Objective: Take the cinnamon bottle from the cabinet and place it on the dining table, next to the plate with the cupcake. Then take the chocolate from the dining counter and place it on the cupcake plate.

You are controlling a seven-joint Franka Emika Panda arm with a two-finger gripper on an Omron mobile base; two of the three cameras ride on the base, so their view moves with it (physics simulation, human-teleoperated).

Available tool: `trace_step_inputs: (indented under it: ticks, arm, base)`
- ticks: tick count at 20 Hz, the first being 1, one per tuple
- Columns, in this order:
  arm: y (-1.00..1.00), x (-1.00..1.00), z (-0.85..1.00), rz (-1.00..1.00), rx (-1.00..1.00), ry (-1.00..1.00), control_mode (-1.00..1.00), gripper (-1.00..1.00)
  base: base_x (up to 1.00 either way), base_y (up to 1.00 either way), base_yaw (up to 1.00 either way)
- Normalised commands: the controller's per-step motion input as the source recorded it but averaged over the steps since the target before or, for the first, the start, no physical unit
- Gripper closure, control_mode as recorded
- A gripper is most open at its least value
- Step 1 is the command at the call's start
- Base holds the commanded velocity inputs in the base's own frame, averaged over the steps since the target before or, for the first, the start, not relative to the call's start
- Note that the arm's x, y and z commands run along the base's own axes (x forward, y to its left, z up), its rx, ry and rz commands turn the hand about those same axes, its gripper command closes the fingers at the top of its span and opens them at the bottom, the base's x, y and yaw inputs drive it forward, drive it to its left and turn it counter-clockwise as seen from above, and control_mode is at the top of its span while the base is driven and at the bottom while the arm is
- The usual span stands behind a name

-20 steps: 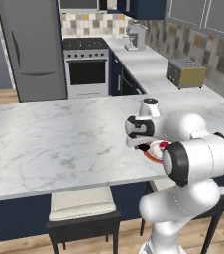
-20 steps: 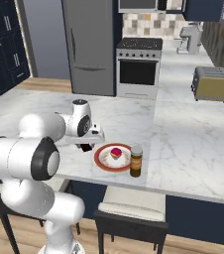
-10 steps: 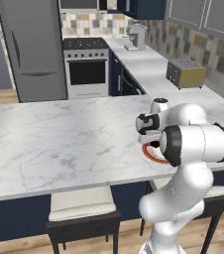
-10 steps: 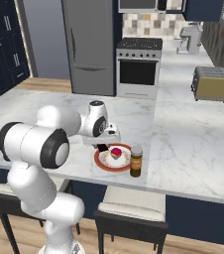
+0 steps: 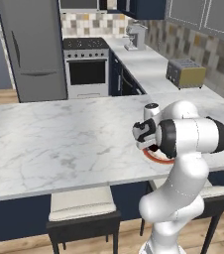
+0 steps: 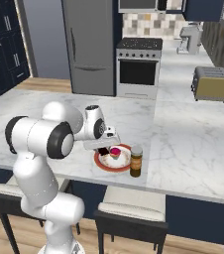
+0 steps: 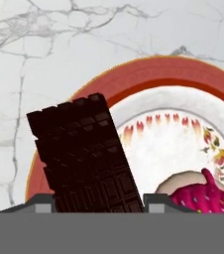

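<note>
A dark chocolate bar stands between my fingertips, and my gripper is shut on it. It hangs over the left rim of the red-edged plate. The pink-frosted cupcake sits on the plate just beside the bar. From the right base view, the gripper is low over the plate, with the cupcake beside it. The brown cinnamon bottle stands upright on the counter, close to the plate's right side. In the left base view my arm covers most of the plate.
The marble dining counter ends just in front of the plate. Two stools stand below that edge. A toaster sits on the far counter, and the stove and fridge stand behind.
My gripper has carried the chocolate to the right across the counter and then down, so it now hangs low over the plate's edge beside the cupcake.
</note>
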Motion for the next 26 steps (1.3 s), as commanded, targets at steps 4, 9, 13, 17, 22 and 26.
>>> trace_step_inputs:
  ticks: [4, 9, 13, 17, 22, 26]
  arm:
    - [-0.18, 0.0, -0.12, 0.0, -0.01, 0.0, -1.0, 1.0]
    - [-0.29, 0.0, -0.02, -0.01, 0.0, -0.01, -1.0, -1.0]
    - [-0.08, -0.04, 0.0, 0.0, 0.0, -0.03, -1.0, -1.0]
    - [0.0, -0.29, 0.11, 0.0, 0.0, -0.09, -1.0, -1.0]
    - [0.0, -0.31, 0.5, 0.0, 0.0, -0.07, -1.0, -1.0]
    - [0.08, -0.37, 0.73, 0.0, -0.01, -0.05, -1.0, -1.0]
  base:
    - [0.0, 0.0, 0.0]
    - [0.0, 0.0, 0.0]
    - [0.0, 0.0, 0.0]
    - [0.0, 0.0, 0.0]
    - [0.0, 0.0, 0.0]
    - [0.0, 0.0, 0.0]
